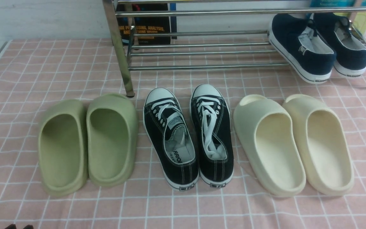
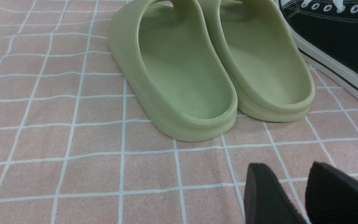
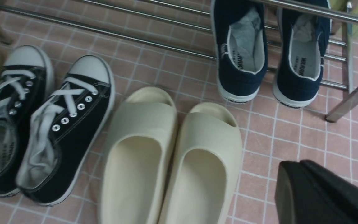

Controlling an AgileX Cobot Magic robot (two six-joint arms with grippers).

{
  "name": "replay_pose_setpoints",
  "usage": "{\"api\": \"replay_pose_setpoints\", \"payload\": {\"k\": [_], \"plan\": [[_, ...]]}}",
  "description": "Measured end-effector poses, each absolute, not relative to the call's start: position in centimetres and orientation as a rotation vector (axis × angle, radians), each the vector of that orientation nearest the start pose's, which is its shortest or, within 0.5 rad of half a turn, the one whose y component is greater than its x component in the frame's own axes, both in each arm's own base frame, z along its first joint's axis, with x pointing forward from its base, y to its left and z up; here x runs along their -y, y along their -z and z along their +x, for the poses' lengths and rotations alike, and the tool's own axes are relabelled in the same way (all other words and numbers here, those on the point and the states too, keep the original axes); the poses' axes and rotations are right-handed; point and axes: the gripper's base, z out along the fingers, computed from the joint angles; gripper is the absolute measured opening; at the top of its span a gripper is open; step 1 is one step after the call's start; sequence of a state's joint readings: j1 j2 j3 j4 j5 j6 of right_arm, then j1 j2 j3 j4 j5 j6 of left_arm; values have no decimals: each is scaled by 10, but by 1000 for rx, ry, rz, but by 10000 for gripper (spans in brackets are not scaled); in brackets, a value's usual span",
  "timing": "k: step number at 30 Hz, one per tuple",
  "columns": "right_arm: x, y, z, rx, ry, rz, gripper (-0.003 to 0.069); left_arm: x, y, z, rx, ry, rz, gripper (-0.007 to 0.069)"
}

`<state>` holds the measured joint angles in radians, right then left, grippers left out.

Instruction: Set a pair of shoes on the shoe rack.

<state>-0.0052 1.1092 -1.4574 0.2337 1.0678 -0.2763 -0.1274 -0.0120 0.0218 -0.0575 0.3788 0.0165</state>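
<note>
Navy slip-ons (image 1: 319, 47) side by side on chrome rack (image 1: 202, 47)

Rack: shiny chrome tubular metal shoe rack (image 1: 202, 66), glossy and smooth.
Navy pair: dark navy canvas slip-on shoes (image 1: 300, 47), matt cloth, white rubber soles.
Slides: green foam-like slides (image 1: 87, 143) and cream slides (image 1: 294, 143), matt, smooth.
Counter: pink checked cloth-covered counter (image 1: 43, 70), soft weave.

You see navy shoes (image 1: 319, 47) with white soles and light grey lining on the chrome rack (image 1: 202, 47). Near your black left gripper (image 2: 294, 199) sit olive-green slides (image 1: 87, 143); black sneakers (image 1: 187, 136) have white laces and toe caps; cream slides (image 1: 294, 143); pink cloth (image 1: 43, 63), white grid.
</note>
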Motion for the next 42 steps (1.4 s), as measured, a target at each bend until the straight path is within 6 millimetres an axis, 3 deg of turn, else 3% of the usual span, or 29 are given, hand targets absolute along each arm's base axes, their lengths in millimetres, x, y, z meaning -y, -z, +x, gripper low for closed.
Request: {"api": "replay_pose_setpoints", "payload": {"k": [3, 5, 7, 9, 11, 14, 15, 18, 22, 26, 37, 42], "plan": [[-20, -451, 165, -2122, -132, -289, 19, 9, -172, 52, -1871, 133, 99, 239], [-18, -421, 122, -2048, -118, -264, 19, 9, -172, 52, -1871, 133, 99, 239], [-16, -384, 103, -1991, -106, -228, 19, 9, -172, 52, -1871, 133, 99, 239], [-16, -360, 97, -1978, -110, -207, 19, 9, -172, 52, -1871, 133, 99, 239], [-15, -313, 83, -1887, -134, -135, 19, 9, -172, 52, -1871, 133, 99, 239], [-13, -261, 75, -1858, -158, -65, 22, 9, -172, 52, -1871, 133, 99, 239], [-13, -262, 75, -1842, -158, -62, 22, 9, -172, 52, -1871, 133, 99, 239], [-10, -225, 68, -1778, -188, 24, 31, 9, -172, 52, -1871, 133, 99, 239], [-9, -209, 64, -1699, -332, 203, 35, 9, -172, 52, -1871, 133, 99, 239], [-8, -195, 64, -1716, -348, 238, 39, 9, -172, 52, -1871, 133, 99, 239], [-5, -183, 57, -1750, 12, -123, 6, 9, -172, 52, -1871, 133, 99, 239], [-3, -184, 55, -1728, 77, -159, -13, 9, -172, 52, -1871, 133, 99, 239]]}}
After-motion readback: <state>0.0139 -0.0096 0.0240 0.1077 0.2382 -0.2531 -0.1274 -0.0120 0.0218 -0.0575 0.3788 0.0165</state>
